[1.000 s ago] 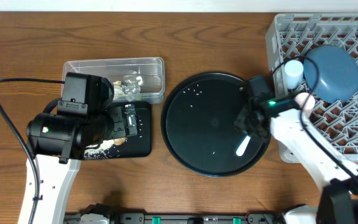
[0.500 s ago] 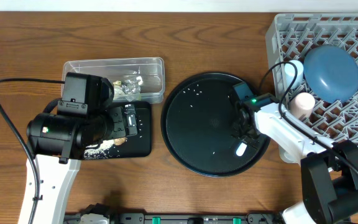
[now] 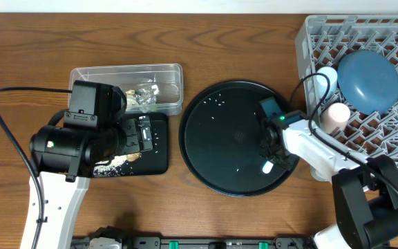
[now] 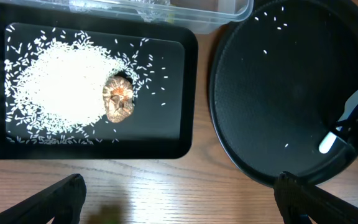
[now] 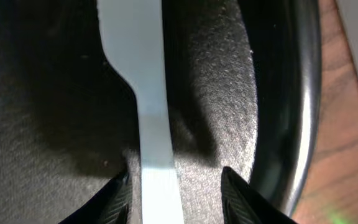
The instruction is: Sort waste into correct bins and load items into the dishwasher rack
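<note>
A pale blue knife [image 3: 269, 166] [image 4: 347, 118] [image 5: 148, 93] lies on the right side of the large round black tray [image 3: 220, 138]. My right gripper [image 3: 271, 153] [image 5: 176, 193] is low over it and open. Its fingers [image 5: 118, 196] stand on either side of the handle, with a gap on the right. My left gripper [image 4: 179, 186] hangs wide open and empty above the shallow black bin [image 4: 166, 130] [image 3: 159, 160]. That bin holds white rice [image 4: 61, 81] and a brown lump [image 4: 118, 99]. Crumpled wrappers [image 3: 144, 97] lie in the clear tub [image 3: 126, 72].
The grey dishwasher rack [image 3: 309, 41] at the right holds a blue dish [image 3: 368, 79], a light blue cup [image 3: 327, 79] and a pinkish-white cup [image 3: 336, 116]. A few rice grains [image 3: 220, 104] dot the round tray. The left arm's black cable [image 3: 5, 131] loops over the table.
My right arm has swung so that the pinkish cup shows in the rack. Its gripper has settled lower over the knife handle, jaws slightly narrower. The left arm has not moved.
</note>
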`<move>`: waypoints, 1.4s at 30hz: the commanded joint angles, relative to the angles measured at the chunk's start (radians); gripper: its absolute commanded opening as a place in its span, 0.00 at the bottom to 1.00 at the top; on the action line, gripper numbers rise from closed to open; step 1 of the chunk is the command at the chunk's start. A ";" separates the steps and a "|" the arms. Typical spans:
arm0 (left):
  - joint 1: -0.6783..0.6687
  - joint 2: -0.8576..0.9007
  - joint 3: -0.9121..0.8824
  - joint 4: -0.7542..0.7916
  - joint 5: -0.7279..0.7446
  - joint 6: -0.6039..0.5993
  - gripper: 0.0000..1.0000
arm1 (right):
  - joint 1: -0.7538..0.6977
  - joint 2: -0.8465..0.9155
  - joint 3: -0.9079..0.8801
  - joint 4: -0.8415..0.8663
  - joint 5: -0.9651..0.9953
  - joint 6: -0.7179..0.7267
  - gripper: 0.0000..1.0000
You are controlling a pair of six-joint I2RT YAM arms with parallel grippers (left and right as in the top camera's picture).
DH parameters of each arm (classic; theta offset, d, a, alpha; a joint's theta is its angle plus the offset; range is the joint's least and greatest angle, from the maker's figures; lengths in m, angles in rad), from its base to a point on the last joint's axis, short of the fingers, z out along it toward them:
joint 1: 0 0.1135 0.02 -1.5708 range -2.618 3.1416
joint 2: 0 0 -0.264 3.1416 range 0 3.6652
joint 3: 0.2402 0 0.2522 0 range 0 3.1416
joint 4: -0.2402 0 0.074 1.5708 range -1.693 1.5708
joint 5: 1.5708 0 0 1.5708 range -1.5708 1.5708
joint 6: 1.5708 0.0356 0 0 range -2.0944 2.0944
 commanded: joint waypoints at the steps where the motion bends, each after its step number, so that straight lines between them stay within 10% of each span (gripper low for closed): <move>1: -0.002 0.000 0.005 -0.003 -0.012 0.002 0.98 | 0.005 0.008 -0.039 0.039 0.029 0.017 0.36; 22: -0.002 0.000 0.005 -0.003 -0.012 0.002 0.98 | 0.006 0.002 -0.087 0.112 0.022 -0.075 0.06; 42: -0.002 0.000 0.005 -0.003 -0.012 0.002 0.98 | 0.006 -0.227 -0.023 0.089 -0.031 -0.376 0.09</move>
